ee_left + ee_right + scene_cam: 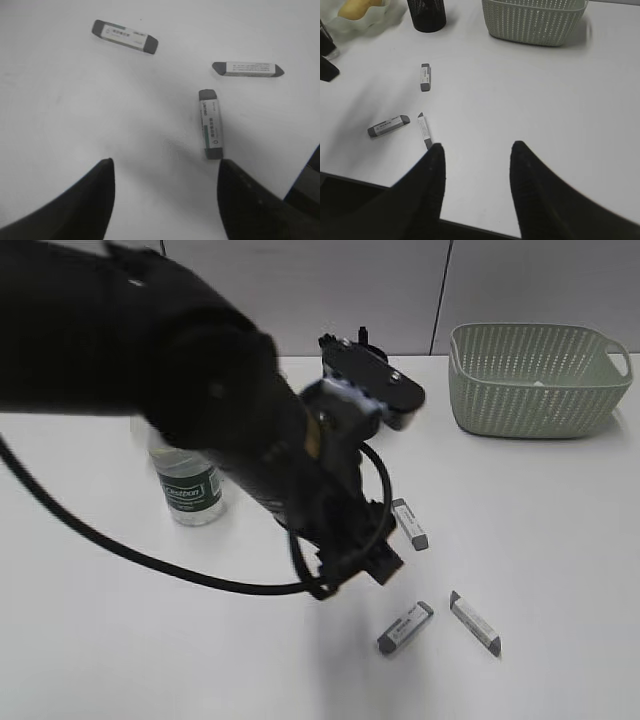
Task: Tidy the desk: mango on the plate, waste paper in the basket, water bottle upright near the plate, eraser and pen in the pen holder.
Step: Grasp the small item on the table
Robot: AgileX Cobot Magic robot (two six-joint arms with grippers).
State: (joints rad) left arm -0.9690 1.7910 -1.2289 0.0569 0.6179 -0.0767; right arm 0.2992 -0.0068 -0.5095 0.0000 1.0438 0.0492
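Observation:
Three grey erasers with white sleeves lie loose on the white desk (520,540): one (410,523) beside my left gripper (352,570) and two (405,627) (475,622) nearer the front. In the left wrist view the gripper (165,167) hangs open over bare desk, with one eraser (210,124) just ahead of its right finger. My right gripper (477,150) stands open and empty near the desk's front edge. The mango (352,7) lies on the plate (367,22), next to the pen holder (426,15). The water bottle (190,490) stands upright. The pen and the waste paper are out of view.
The pale green basket (540,380) stands at the back right. My left arm and its black cable (150,560) cross the middle of the desk and hide what lies behind them.

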